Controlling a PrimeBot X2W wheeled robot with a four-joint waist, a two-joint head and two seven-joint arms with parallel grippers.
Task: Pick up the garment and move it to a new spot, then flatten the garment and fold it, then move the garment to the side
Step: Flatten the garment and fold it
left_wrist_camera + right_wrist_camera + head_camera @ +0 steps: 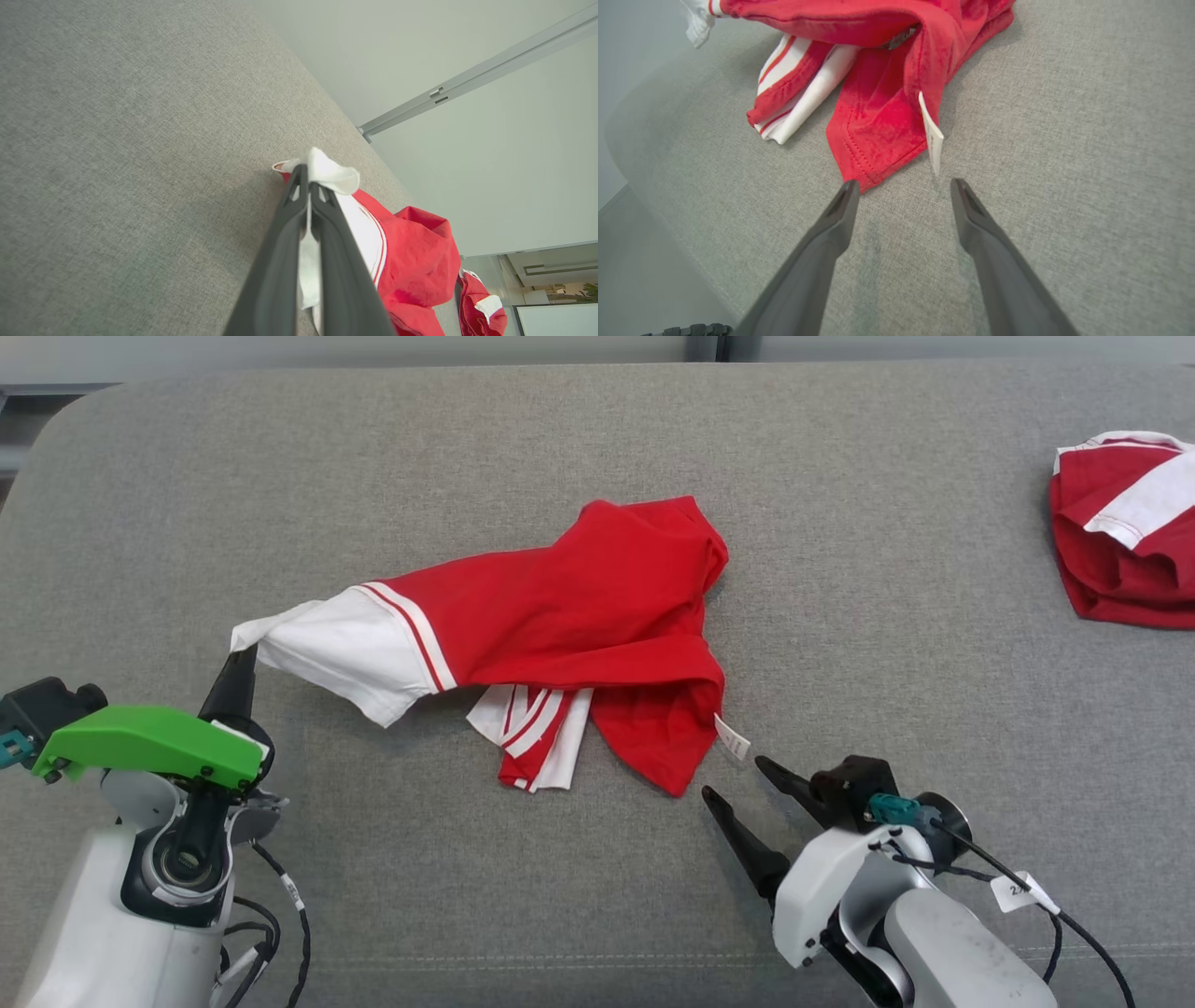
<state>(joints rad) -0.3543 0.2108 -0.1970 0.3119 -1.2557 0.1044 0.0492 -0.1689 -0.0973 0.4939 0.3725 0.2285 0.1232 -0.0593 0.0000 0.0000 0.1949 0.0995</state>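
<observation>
Grey fabric worktop (840,569) as base. Found red-and-white garment (597,607) crumpled near its middle, white sleeve (336,649) drawn out to the left. Found left claw (245,655) pinched shut on sleeve's tip. Found right claw (731,776) spread open, empty, just short of garment's near hem and white tag (732,737). Noted second garment (1120,532) at far right.

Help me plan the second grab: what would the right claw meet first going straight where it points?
Probably the garment, at its red hem corner beside the white tag; how high the right claw sits is unclear.
</observation>
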